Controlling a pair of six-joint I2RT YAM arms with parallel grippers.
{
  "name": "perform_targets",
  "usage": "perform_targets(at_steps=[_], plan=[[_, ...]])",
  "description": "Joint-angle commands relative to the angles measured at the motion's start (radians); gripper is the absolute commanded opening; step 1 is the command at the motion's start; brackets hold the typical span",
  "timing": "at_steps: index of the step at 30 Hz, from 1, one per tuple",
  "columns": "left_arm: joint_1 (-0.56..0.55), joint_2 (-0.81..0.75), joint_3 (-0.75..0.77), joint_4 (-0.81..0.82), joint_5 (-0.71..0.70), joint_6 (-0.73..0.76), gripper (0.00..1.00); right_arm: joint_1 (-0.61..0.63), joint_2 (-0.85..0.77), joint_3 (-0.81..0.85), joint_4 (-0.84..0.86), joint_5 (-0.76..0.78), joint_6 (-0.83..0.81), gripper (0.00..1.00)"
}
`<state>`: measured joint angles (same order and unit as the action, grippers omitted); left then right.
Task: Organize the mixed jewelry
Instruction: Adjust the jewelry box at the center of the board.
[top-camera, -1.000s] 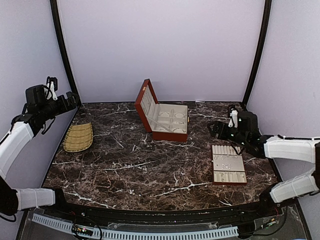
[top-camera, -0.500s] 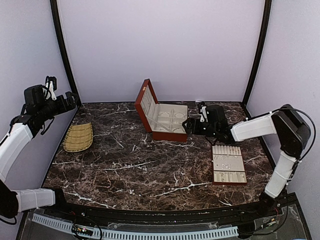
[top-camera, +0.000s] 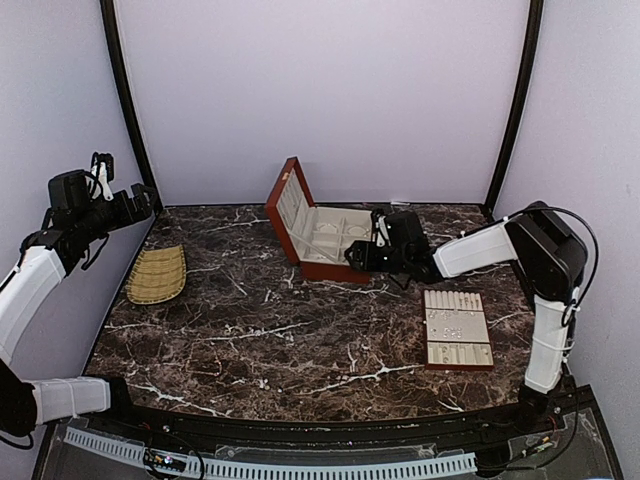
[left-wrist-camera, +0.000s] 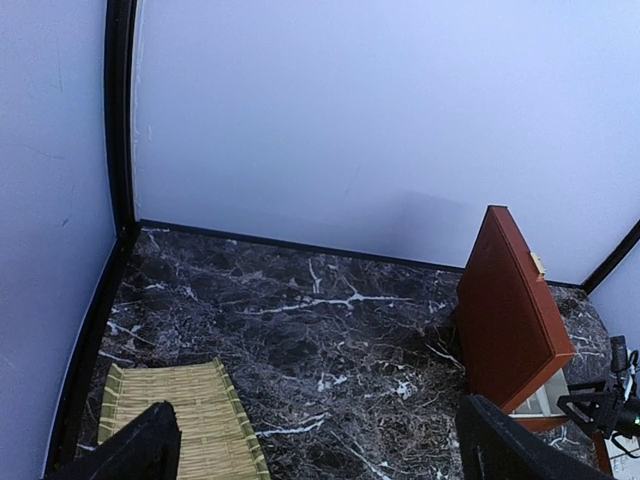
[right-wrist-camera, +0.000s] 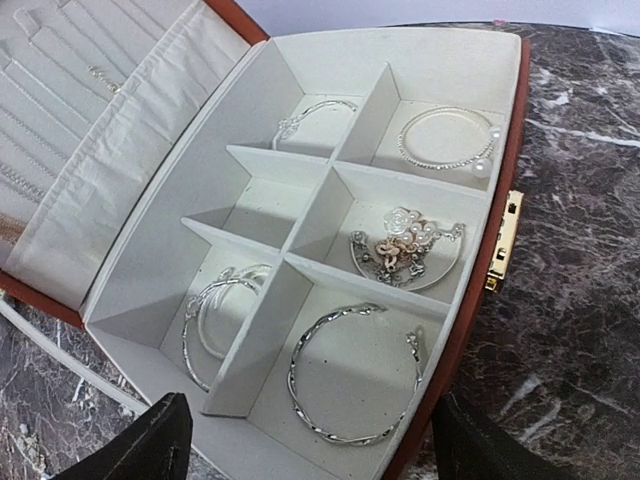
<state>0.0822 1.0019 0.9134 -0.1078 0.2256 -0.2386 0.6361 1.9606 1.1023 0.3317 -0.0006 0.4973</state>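
The red-brown wooden box (top-camera: 300, 262) stands open at the back middle. In the right wrist view its cream compartments (right-wrist-camera: 300, 255) hold mixed jewelry: a twisted silver bangle (right-wrist-camera: 355, 375) nearest, two thin bangles (right-wrist-camera: 215, 315) to its left, a flower-and-pearl cluster (right-wrist-camera: 405, 245), a beaded bracelet (right-wrist-camera: 445, 140) and another bangle (right-wrist-camera: 310, 115). My right gripper (top-camera: 362, 255) (right-wrist-camera: 315, 450) is part shut at the box's front right corner, with the box's wall between its fingers. The cream slotted tray (top-camera: 457, 345) lies at the right with tiny silvery pieces (top-camera: 455, 320) on it. My left gripper (top-camera: 140, 200) (left-wrist-camera: 315, 450) hangs open, high at the far left.
A bamboo mat (top-camera: 157, 273) (left-wrist-camera: 170, 420) lies at the left, under the left gripper. The box's lid (left-wrist-camera: 510, 310) stands upright, with thin chains (right-wrist-camera: 100, 75) in its lining. A brass clasp (right-wrist-camera: 505, 240) sits on the box's right wall. Black frame posts (top-camera: 125, 110) stand at the back corners.
My right arm has swung left from above the slotted tray to the open box's front edge. The box sits very slightly further left. The left arm has not moved.
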Motion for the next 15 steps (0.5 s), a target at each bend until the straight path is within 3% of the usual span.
perform_targets(at_steps=[1, 15], plan=[[0.001, -0.012, -0.012, -0.005, 0.021, 0.005, 0.99, 0.055, 0.038, 0.087, 0.008, -0.058, -0.031, 0.84], [0.001, 0.005, -0.032, 0.023, 0.074, 0.002, 0.99, 0.166, 0.094, 0.2, 0.028, -0.051, -0.056, 0.83]])
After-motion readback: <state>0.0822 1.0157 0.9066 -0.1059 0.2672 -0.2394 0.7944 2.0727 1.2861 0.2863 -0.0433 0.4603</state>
